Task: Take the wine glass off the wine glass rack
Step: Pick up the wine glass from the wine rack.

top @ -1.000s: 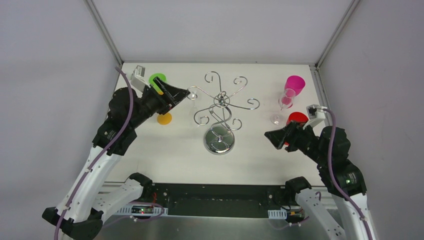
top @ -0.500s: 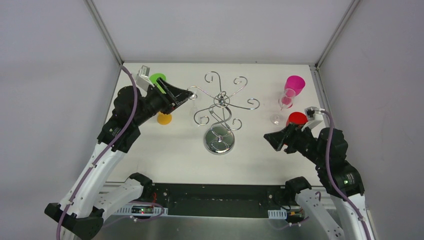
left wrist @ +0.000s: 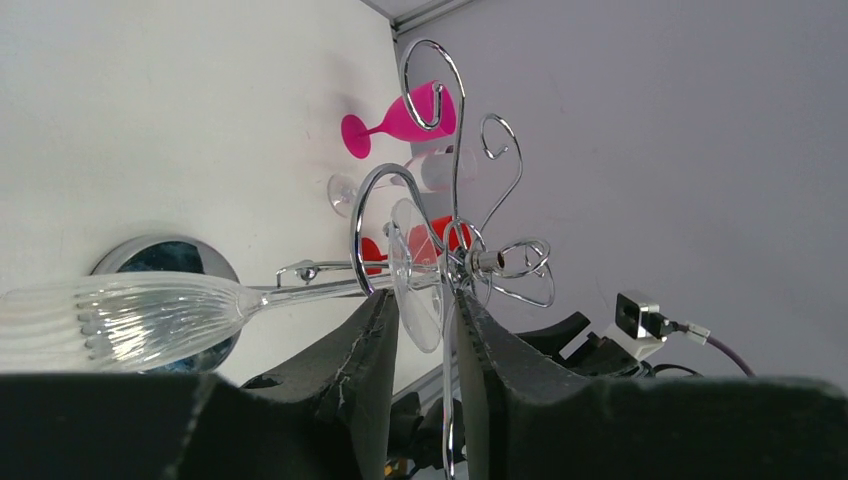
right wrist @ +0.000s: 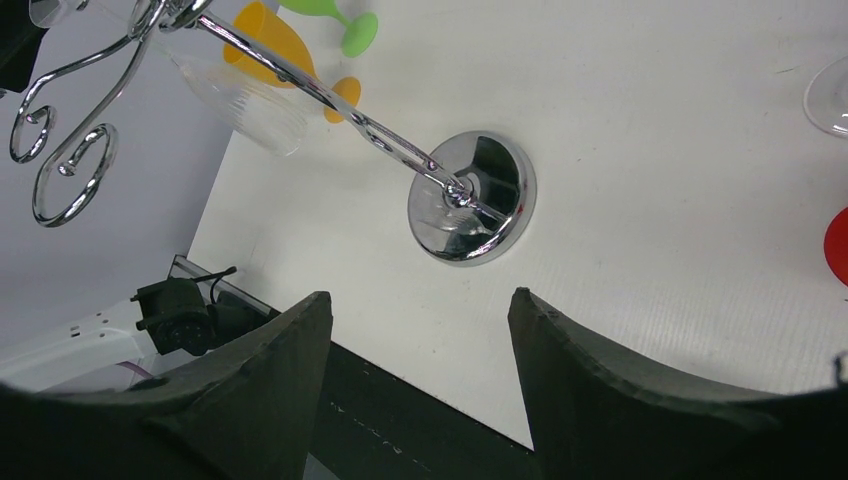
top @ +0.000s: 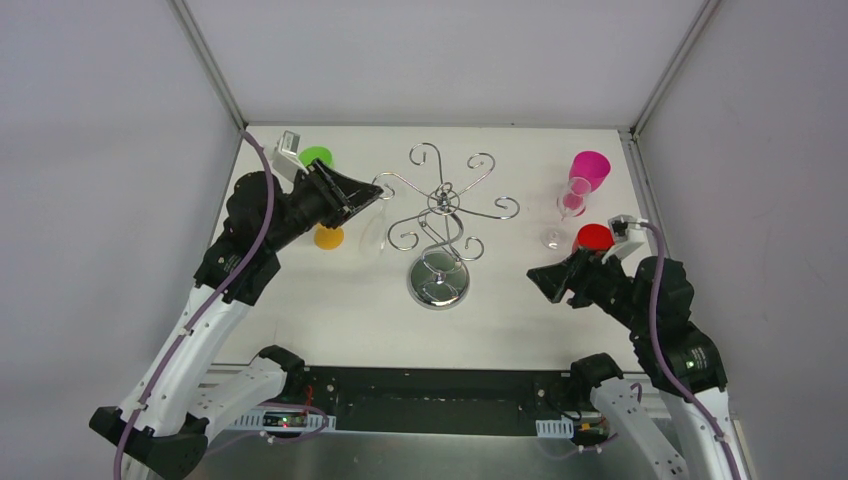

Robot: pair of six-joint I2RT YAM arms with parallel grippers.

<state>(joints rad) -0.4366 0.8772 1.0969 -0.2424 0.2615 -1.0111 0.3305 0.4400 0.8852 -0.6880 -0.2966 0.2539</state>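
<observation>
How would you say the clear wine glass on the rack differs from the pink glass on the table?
The clear wine glass is transparent with a ribbed bowl; the pink glass is bright pink. The clear one hangs bowl-down from the rack; the pink one stands upright on the table. The left gripper straddles the clear one's foot; nothing holds the pink one. Both are stemmed.

Walls (top: 440, 60): plain pale grey, on three sides
Table (top: 520, 300): matte white top
Corner rails (top: 205, 60): bare metal
Light: even, soft shadows
</observation>
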